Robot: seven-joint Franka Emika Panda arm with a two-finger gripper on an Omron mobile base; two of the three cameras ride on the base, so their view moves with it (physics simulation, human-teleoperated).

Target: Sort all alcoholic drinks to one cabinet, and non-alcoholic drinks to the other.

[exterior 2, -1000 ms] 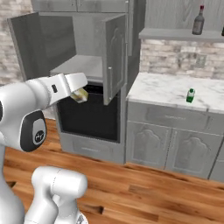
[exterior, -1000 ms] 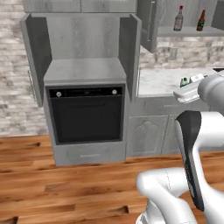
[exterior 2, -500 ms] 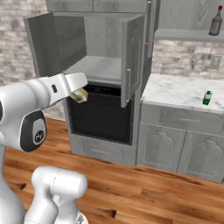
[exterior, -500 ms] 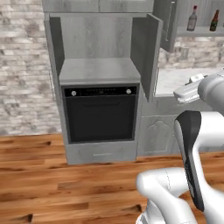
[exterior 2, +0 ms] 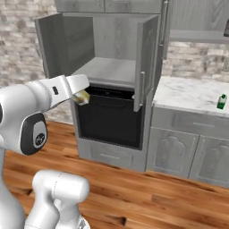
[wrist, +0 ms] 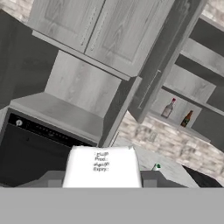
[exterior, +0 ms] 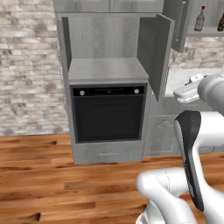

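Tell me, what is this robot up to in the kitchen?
It is sorting drinks. Its gripper holds a small cream-yellow carton in front of the open cabinet above the black oven. Two bottles already stand on the long wall shelf, and a green carton waits on the counter.

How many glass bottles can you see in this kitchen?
2. The clear bottle with the red cap and the slimmer brown bottle stand side by side on the wall cabinet shelf, right of the oven. Others may be hidden.
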